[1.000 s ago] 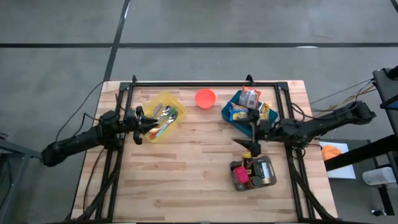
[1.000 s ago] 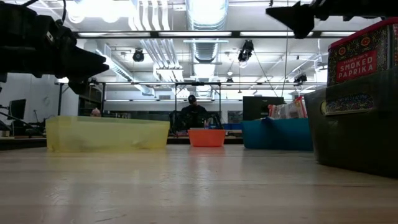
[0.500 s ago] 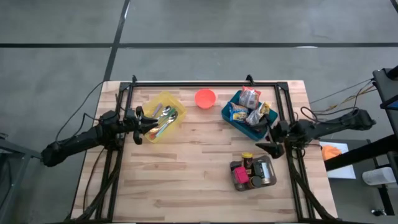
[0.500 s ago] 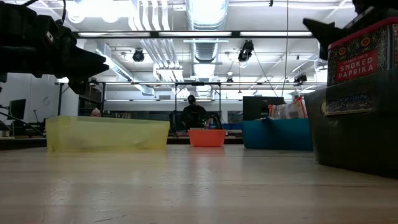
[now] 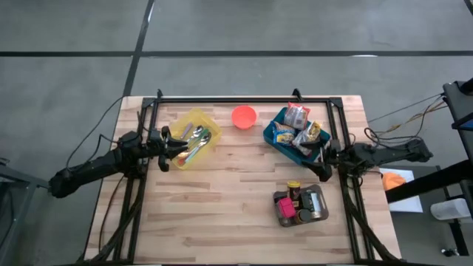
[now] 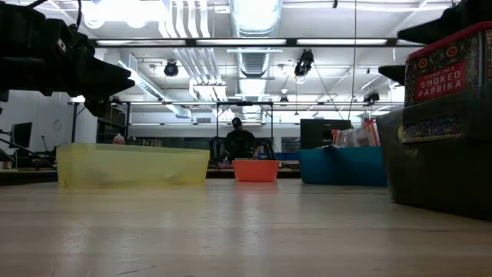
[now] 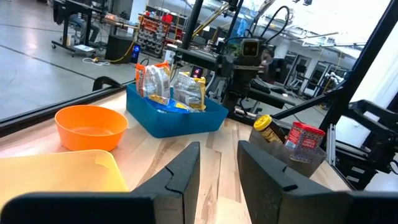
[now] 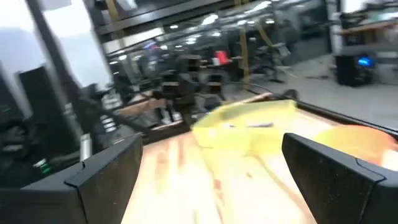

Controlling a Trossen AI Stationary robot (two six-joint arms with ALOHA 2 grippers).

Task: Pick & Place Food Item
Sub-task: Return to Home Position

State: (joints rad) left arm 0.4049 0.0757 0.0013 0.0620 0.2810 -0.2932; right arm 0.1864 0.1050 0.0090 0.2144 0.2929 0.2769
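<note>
Support: wooden plank table.
Far left: yellow bin, resting flat.
Far centre: orange bowl, upright, between the bins.
Far right: blue bin.
Near right: clear tray of spice jars.

An industrial lab: exposed ceiling ducts, concrete floor, equipment racks.

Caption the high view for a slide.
Spoons lie in the yellow bin; the left gripper and right gripper hang open and empty.
</note>
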